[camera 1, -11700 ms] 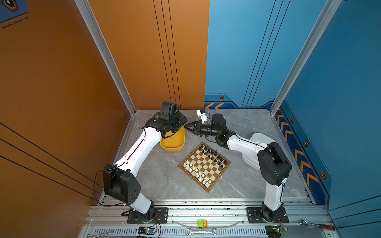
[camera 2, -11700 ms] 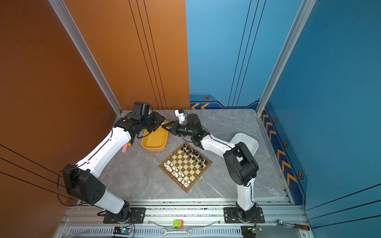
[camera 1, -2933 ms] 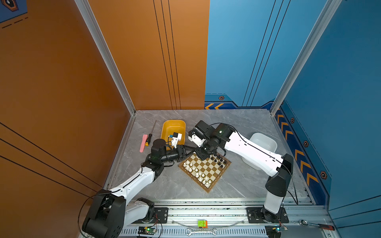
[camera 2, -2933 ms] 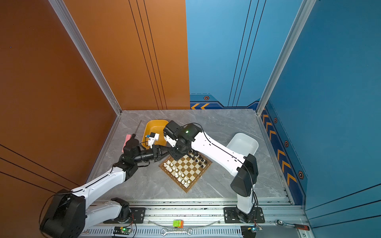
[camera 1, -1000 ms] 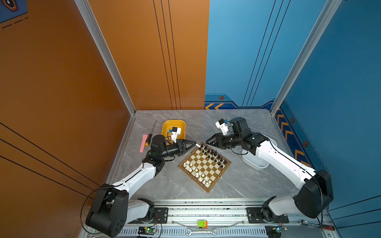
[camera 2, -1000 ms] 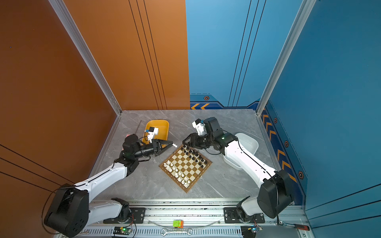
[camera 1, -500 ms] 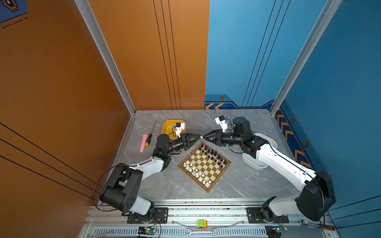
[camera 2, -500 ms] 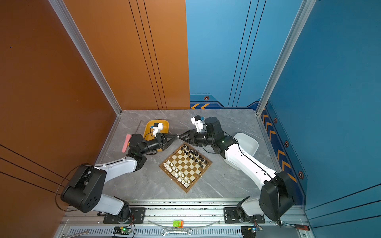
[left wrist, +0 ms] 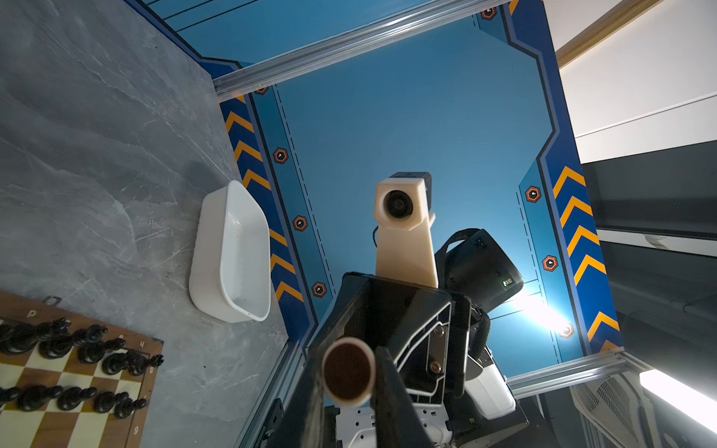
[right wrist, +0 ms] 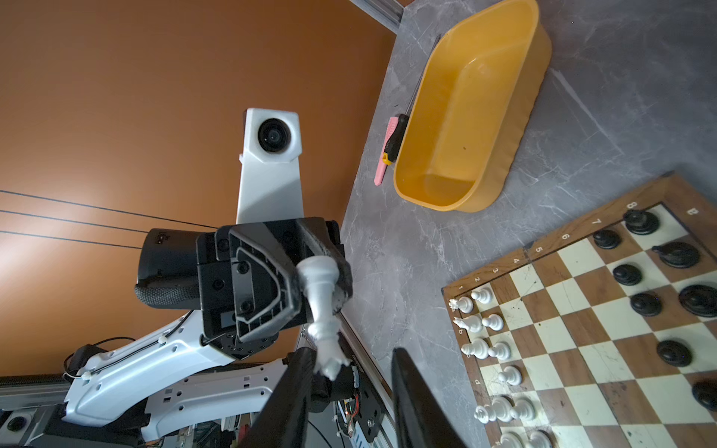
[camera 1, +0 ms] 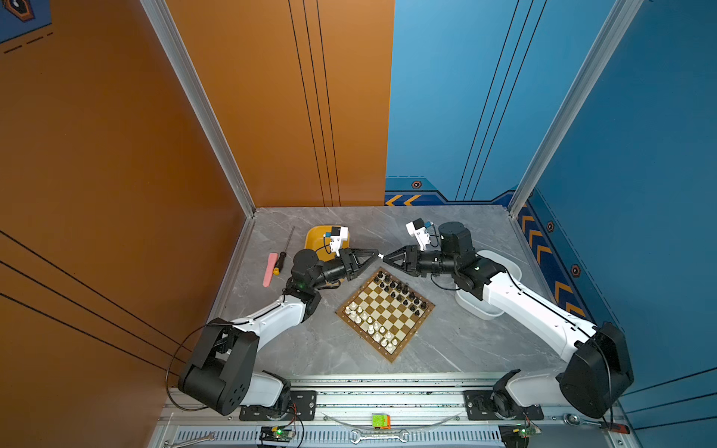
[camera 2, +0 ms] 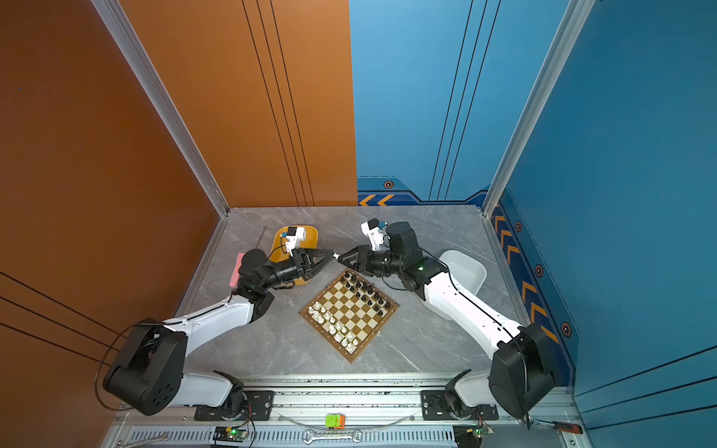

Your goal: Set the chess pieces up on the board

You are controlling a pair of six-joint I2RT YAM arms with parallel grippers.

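Two grippers meet beside the checked wooden chessboard (camera 1: 389,310): left gripper (right wrist: 318,273) pinches a white plastic chess piece (right wrist: 320,298) by its base, right gripper (right wrist: 353,355) spread open around its crown

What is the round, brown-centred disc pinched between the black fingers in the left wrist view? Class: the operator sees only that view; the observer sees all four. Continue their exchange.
Observer: It is the base of a tall white plastic chess piece. The left gripper clamps it near that base.
Operator: Has the right gripper taken it?
Observer: Not yet. The right gripper stands open, with the piece's crowned top between its fingers.
Operator: Where might it go?
Observer: Probably onto the small wooden chessboard, where one back-row square among the white pieces is bare.
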